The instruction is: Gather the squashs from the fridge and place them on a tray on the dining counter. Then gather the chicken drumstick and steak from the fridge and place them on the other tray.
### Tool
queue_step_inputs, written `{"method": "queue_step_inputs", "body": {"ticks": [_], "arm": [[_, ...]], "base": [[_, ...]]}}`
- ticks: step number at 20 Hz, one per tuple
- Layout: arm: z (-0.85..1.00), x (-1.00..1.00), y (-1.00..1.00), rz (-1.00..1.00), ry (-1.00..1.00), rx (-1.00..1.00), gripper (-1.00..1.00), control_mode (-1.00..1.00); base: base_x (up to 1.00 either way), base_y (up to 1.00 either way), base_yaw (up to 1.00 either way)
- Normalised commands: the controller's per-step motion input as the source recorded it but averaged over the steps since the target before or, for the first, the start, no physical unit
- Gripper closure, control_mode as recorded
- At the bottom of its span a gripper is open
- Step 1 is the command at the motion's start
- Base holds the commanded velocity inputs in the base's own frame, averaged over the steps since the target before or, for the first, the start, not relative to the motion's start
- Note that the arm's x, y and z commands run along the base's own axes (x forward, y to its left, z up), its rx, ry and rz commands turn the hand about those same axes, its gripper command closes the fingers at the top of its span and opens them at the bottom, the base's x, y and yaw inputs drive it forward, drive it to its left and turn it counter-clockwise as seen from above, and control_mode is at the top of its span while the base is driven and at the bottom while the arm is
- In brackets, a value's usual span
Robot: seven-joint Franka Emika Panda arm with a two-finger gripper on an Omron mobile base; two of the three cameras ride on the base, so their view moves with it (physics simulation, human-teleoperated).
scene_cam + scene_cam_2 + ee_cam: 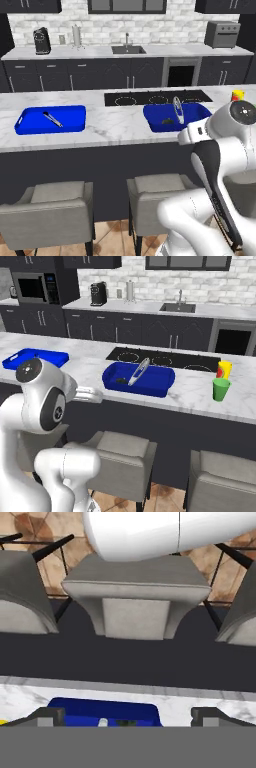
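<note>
Two blue trays sit on the white marble dining counter (115,130). The left tray (30,125) holds a pale grey elongated thing (52,119). In the right tray (155,120) (155,387) (80,708) a similar grey elongated thing (177,109) (139,372) leans up, beside a small dark lump (167,121) (121,380) that may be the steak. I cannot tell whether the grey things are squashes. My gripper (129,718) is open and holds nothing, short of the near rim of the right tray. The fridge and the chicken drumstick are out of view.
Grey stools (55,210) (120,456) stand below the counter's near side. A black cooktop (157,97) lies behind the right tray. A green cup (220,389) and a yellow and red thing (224,369) stand to its right. Sink (128,49) and appliances line the back wall.
</note>
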Motion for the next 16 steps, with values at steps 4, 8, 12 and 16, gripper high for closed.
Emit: {"method": "queue_step_inputs", "body": {"ticks": [4, 8, 12, 16], "arm": [[0.00, 0.00, 0.00, 0.00, 0.00, 0.00, -1.00, 1.00], [0.00, 0.00, 0.00, 0.00, 0.00, 0.00, -1.00, 1.00], [0.00, 0.00, 0.00, 0.00, 0.00, 0.00, -1.00, 1.00], [0.00, 0.00, 0.00, 0.00, 0.00, 0.00, -1.00, 1.00]], "base": [[-0.89, -0.41, -0.03], [-1.00, -0.54, -0.12], [-0.67, -0.34, -0.33], [-0.18, -0.25, -0.50]]}}
